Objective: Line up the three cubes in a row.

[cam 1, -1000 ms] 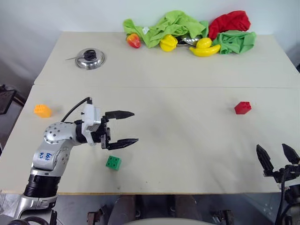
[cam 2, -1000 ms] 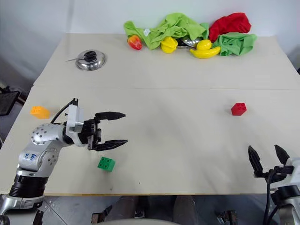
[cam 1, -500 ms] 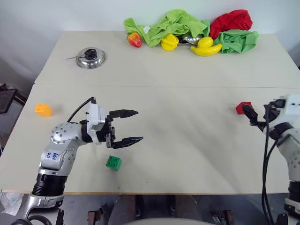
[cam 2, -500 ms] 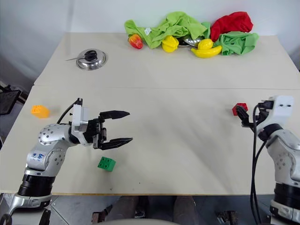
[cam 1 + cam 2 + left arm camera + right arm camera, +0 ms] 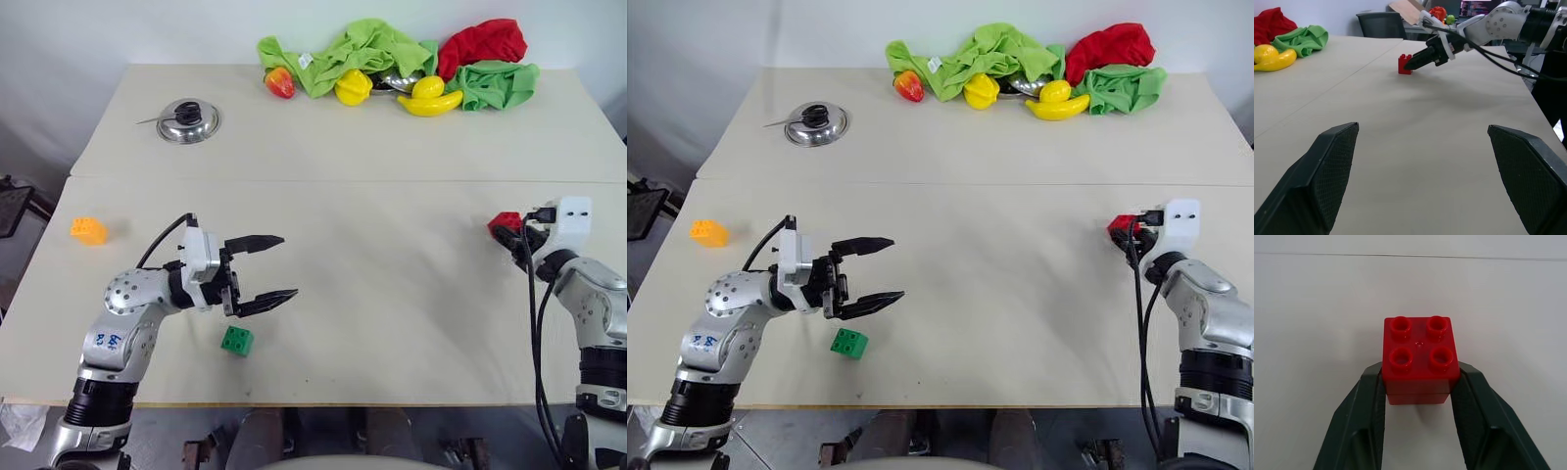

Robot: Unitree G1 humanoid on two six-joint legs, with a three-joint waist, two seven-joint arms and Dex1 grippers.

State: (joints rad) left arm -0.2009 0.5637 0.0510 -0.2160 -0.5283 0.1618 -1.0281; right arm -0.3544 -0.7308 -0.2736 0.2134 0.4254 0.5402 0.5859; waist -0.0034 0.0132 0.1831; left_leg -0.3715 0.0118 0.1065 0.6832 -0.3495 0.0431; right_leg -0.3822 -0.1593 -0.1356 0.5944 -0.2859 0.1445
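Observation:
The red cube (image 5: 1419, 357) sits on the table at the right, and the fingers of my right gripper (image 5: 510, 235) press on its two sides, shut on it. Over at the left, the orange cube (image 5: 88, 230) lies near the table's edge. The green cube (image 5: 236, 340) rests near the front edge, just below my left gripper (image 5: 289, 264). That gripper hovers open and level, pointing right, with nothing between its fingers. In the left wrist view the red cube (image 5: 1404, 63) shows far off with the right gripper's tip against it.
A metal pot lid (image 5: 187, 121) lies at the back left. Toy fruits (image 5: 428, 99) and green and red cloths (image 5: 367, 49) are heaped along the far edge. The beige table (image 5: 392, 294) has a seam across its middle.
My right gripper came up from the table's front right corner to the red cube and shut on it. The left gripper stayed where it was, open.

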